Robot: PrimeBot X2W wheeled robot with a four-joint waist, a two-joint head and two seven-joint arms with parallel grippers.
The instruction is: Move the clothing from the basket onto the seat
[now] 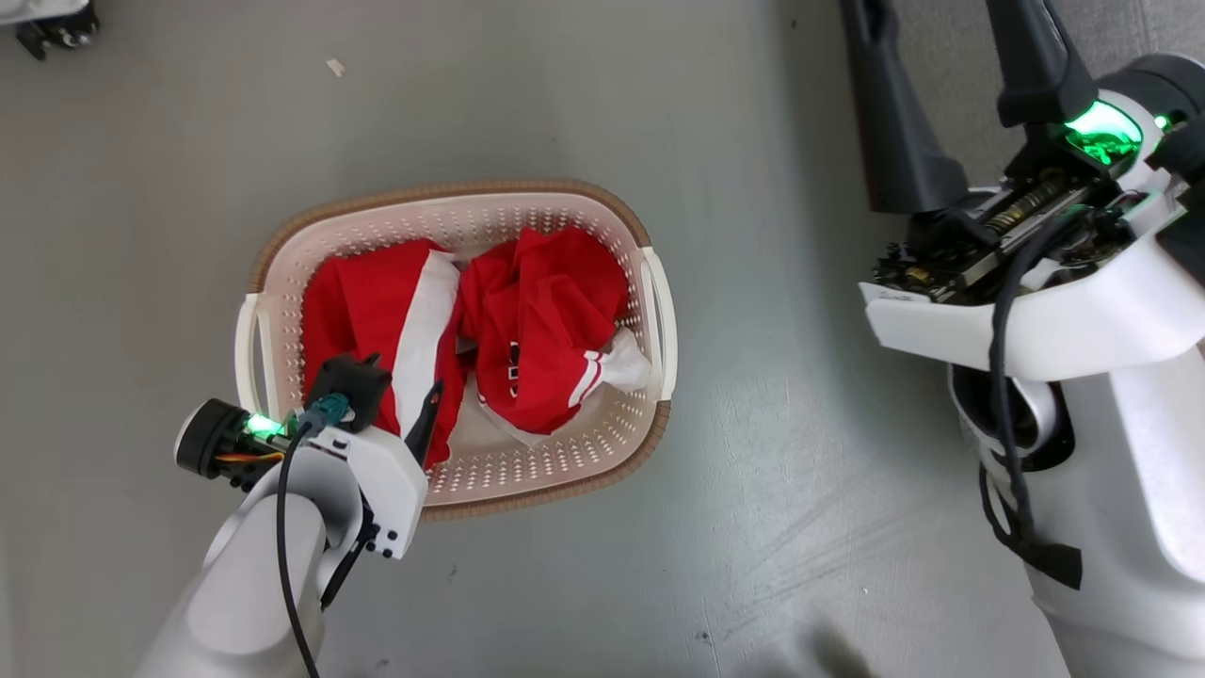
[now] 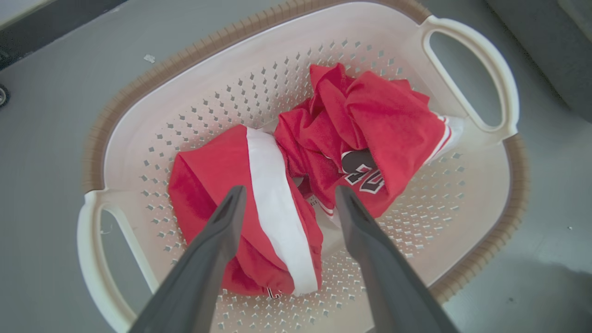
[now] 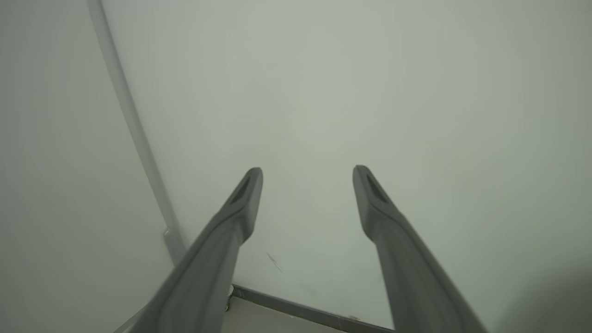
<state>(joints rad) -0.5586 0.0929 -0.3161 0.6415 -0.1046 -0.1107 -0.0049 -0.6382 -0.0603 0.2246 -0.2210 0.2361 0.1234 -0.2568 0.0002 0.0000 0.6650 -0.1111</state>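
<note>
Plainly, the left pincer (image 2: 291, 192) hangs open over the red clothing (image 2: 370, 120) at the basket's (image 2: 185, 106) left end. The right pincer (image 3: 307, 173) gapes empty toward a pale wall (image 3: 370, 92).

even bright light, soft shadows, right wrist view perhaps hazy

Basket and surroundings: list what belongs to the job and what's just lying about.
Job: red clothing, heaped in the basket; left claw, open above it; right claw, open and empty.
Lying about: white scrap on the floor; dark object at the head view's top-left corner.
</note>
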